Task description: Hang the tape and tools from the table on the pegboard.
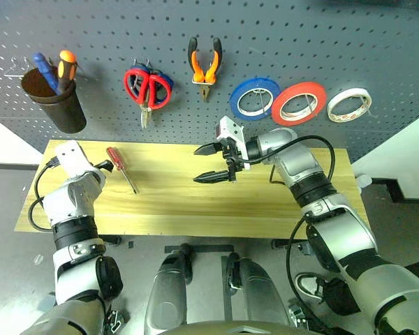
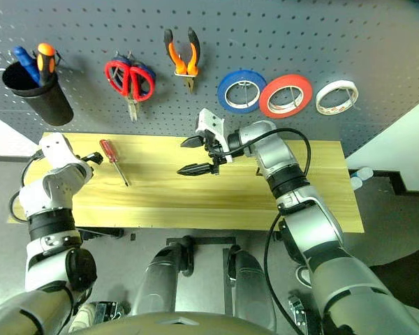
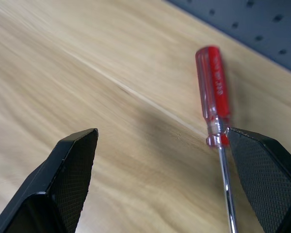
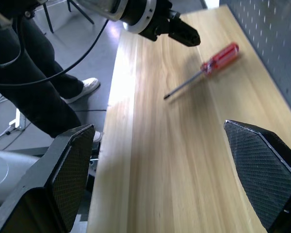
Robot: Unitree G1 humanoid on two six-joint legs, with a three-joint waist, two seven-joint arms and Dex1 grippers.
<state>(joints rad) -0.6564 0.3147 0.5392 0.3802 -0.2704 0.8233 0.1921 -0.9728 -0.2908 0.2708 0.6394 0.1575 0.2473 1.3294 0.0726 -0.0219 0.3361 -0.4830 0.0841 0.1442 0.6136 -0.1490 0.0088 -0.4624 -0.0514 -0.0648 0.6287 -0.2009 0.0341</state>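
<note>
The red-handled screwdriver [image 1: 119, 167] lies on the wooden table [image 1: 195, 206] at its left part, tip toward the front. My left gripper [image 1: 103, 166] is open just left of the handle; in the left wrist view the screwdriver [image 3: 214, 92] lies beside one finger [image 3: 262, 170]. My right gripper [image 1: 213, 162] hovers open and empty over the table's middle, pointing left. On the pegboard [image 1: 300, 42] hang the red scissors [image 1: 146, 89], the orange-and-black pliers [image 1: 204, 64] and the white tape [image 1: 349, 105].
A dark cup [image 1: 56, 98] with blue and orange screwdrivers hangs at the pegboard's left. A blue roll [image 1: 255, 98] and a red roll [image 1: 300, 103] hang beside the white tape. A person's dark trouser leg [image 4: 29, 92] and white shoe stand off the table's front edge.
</note>
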